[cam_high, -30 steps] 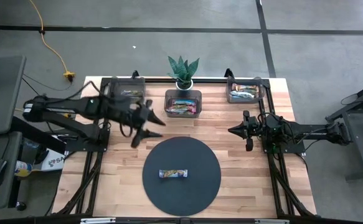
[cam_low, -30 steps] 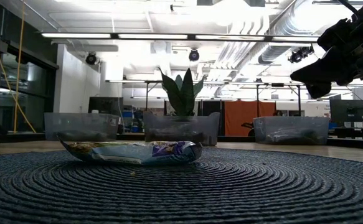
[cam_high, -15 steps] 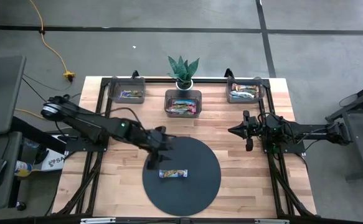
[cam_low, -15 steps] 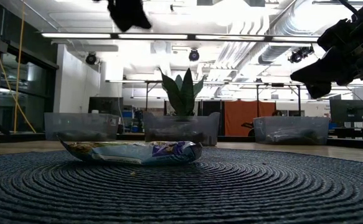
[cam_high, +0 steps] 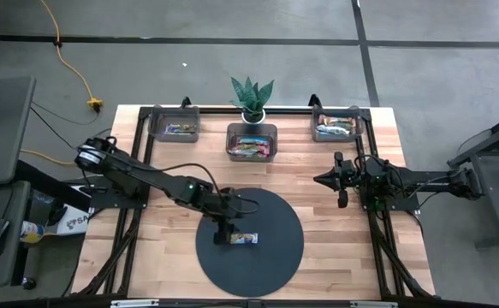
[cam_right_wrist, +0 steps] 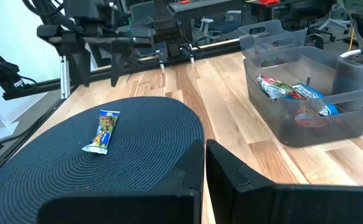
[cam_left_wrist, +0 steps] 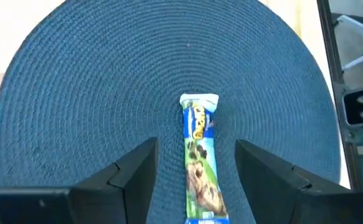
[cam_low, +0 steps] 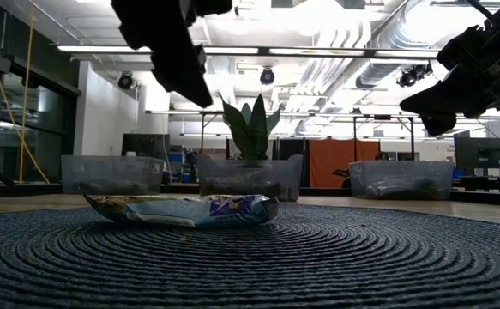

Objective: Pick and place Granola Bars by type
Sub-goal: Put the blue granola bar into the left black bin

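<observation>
One granola bar (cam_high: 239,239) in a blue, white and green wrapper lies flat on the round dark mat (cam_high: 266,265), a little left of its middle. My left gripper (cam_left_wrist: 195,145) hangs open above the bar's left end, slanting down. Its two fingers stand on either side of the bar (cam_left_wrist: 201,163) and along it, without touching. In the low view the left gripper (cam_low: 177,60) is well above the bar (cam_low: 181,209). My right gripper (cam_high: 328,180) waits shut over the wood to the right of the mat, pointing toward the table's left.
Three clear grey bins holding more bars stand along the far edge: left (cam_high: 175,127), middle (cam_high: 252,141) and right (cam_high: 335,127). A potted plant (cam_high: 252,98) stands behind the middle bin. Bare wood (cam_high: 159,257) lies on both sides of the mat.
My left gripper has swung from beside the far left bin toward the near edge and the right, out over the mat. It has come down and tipped steeply downward above the bar's left end. It has stayed open. The bar has not moved.
</observation>
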Robot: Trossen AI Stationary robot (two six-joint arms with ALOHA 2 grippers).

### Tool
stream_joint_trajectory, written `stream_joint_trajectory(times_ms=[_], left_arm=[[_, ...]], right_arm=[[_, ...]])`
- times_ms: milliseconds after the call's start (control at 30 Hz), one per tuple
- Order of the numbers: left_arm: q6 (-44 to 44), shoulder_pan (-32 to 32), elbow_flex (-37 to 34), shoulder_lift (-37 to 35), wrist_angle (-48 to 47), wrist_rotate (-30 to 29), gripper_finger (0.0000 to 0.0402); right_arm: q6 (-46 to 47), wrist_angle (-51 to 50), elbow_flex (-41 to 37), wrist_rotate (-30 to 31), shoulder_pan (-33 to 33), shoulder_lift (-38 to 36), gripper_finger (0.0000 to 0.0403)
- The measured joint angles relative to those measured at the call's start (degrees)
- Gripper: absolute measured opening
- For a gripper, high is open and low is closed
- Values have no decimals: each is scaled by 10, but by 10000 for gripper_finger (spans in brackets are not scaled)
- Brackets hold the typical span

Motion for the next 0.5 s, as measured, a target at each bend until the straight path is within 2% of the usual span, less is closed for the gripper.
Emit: stream_joint_trajectory(times_ms=[500], left_arm=[[8, -38, 0, 76, 48, -15, 209]], right_arm=[[0, 0, 0, 0, 0, 0, 0]])
